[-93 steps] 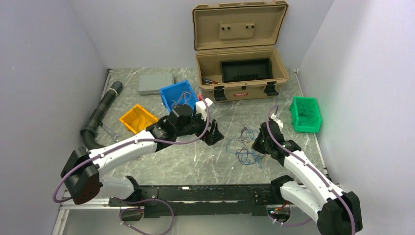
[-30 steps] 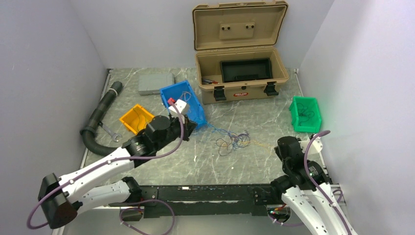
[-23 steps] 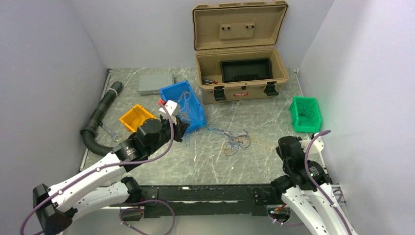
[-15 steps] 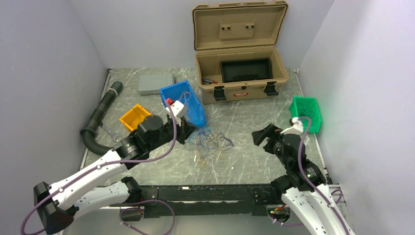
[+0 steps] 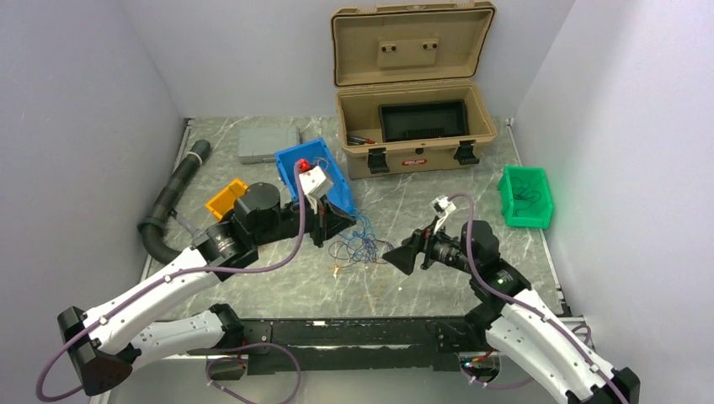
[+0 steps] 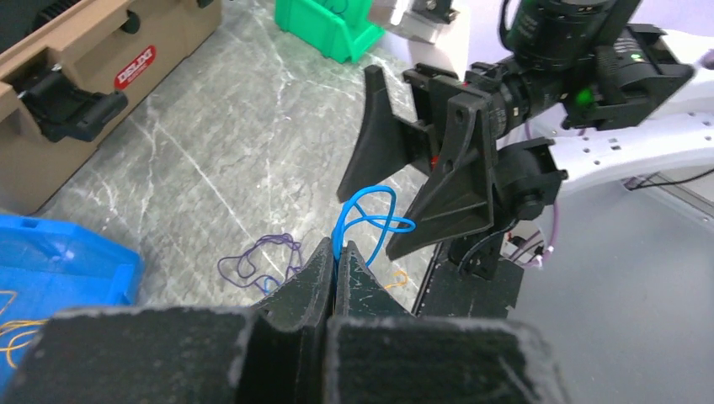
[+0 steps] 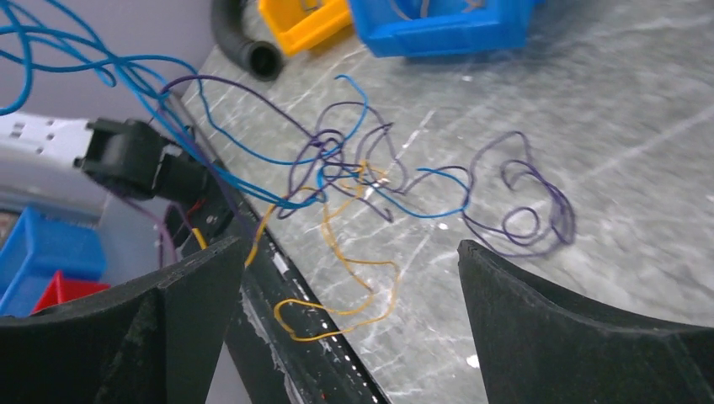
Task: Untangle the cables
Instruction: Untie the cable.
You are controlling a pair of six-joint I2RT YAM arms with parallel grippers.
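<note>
The cables (image 5: 358, 246) are a loose tangle of thin blue, purple and yellow wires on the marble table, just right of the blue bin. My left gripper (image 5: 343, 222) is shut on a blue cable (image 6: 370, 220), whose loop sticks up out of the closed fingertips (image 6: 337, 249). My right gripper (image 5: 397, 255) stands open, pointing left at the tangle from close by, with nothing between its fingers. In the right wrist view the tangle (image 7: 362, 168) lies ahead of the open gripper (image 7: 352, 252). A yellow strand (image 7: 354, 282) trails to the table's near edge.
An open tan toolbox (image 5: 412, 126) stands at the back. A blue bin (image 5: 316, 172) and a yellow bin (image 5: 226, 198) sit behind my left arm. A green bin (image 5: 524, 195) holding wires is at the right. A black hose (image 5: 173, 194) and a grey box (image 5: 267, 143) lie at the back left.
My right gripper has opened and swung from the right side of the table leftward up to the tangle. My left gripper shut on the blue cable and dragged the tangle left towards the blue bin.
</note>
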